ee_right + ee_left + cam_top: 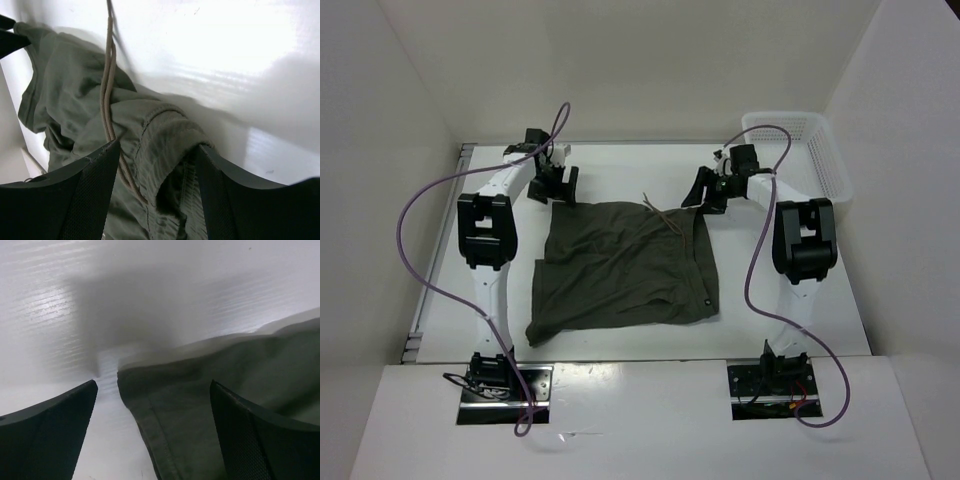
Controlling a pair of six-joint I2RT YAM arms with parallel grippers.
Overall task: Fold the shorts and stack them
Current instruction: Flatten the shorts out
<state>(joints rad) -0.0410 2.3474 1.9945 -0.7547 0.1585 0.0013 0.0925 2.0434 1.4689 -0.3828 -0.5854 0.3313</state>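
Olive shorts point(625, 265), flat — left gripper point(556, 190), right gripper point(708, 198) spread at corners

White arms point(492, 290), black joint housings point(483, 228), purple cables point(402, 235) (one per arm).

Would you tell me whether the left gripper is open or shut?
Open. The left gripper has its fingers wide apart, with a corner of the shorts lying between them.
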